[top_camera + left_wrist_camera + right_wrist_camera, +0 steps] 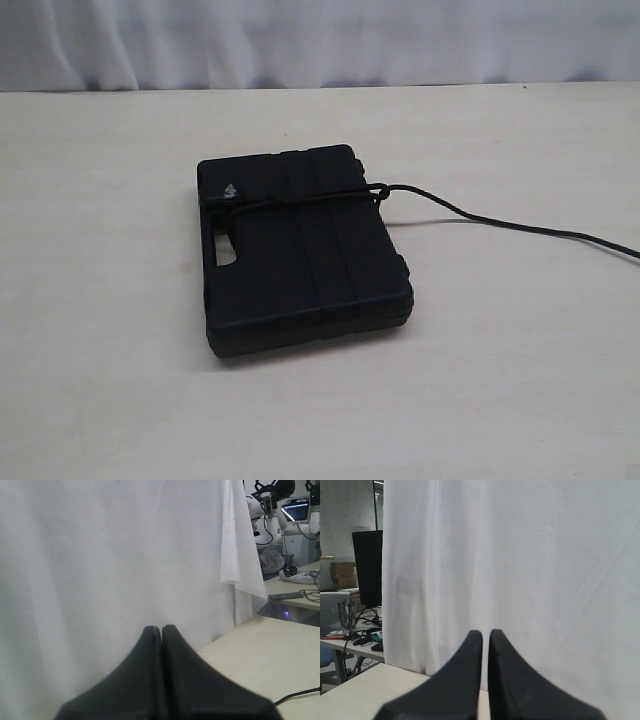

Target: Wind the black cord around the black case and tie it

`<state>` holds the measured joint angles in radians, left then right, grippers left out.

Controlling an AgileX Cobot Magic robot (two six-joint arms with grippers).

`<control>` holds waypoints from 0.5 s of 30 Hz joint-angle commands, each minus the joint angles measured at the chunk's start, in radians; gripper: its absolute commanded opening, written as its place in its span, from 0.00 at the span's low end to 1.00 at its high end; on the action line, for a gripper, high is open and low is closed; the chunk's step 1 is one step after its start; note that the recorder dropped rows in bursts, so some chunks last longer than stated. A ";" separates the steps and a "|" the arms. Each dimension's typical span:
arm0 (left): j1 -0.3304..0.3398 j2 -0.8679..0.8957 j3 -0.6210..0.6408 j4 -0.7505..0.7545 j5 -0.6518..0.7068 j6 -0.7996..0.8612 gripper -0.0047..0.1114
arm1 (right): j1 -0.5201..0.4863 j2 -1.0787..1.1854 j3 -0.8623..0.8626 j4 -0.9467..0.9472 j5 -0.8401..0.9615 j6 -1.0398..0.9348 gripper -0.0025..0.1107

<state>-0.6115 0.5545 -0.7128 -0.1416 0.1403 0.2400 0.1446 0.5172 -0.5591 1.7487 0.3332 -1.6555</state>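
Well, looks pretty much done: black cord (480, 220) crosses the black case (300, 260) on the bench (100, 300), seemingly knotted at its edge, tail trailing off. Both left fingers (147, 647) and right fingers (470, 652) are pressed together, holding nothing.

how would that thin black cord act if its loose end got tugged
The thin black braided cord is probably floppy: its free length curves limply across the pale table. It seems knotted around the flat black plastic case, so a tug would likely drag the case along.
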 commanded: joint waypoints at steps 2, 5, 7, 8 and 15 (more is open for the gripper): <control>0.000 -0.003 0.002 -0.001 0.000 -0.008 0.04 | -0.003 -0.006 0.003 -0.004 0.008 0.005 0.06; 0.000 -0.003 0.002 -0.001 -0.002 -0.008 0.04 | -0.003 -0.006 0.003 -0.004 0.008 0.005 0.06; 0.000 -0.003 0.002 -0.001 -0.002 -0.008 0.04 | -0.003 -0.006 0.003 -0.004 0.008 0.005 0.06; 0.000 -0.003 0.002 -0.001 -0.001 -0.008 0.04 | -0.003 -0.006 0.003 -0.004 0.008 0.005 0.06; 0.008 -0.005 0.045 0.013 -0.008 -0.008 0.04 | -0.003 -0.006 0.003 -0.004 0.008 0.005 0.06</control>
<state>-0.6092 0.5528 -0.7004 -0.1365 0.1437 0.2400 0.1446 0.5172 -0.5591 1.7487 0.3332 -1.6555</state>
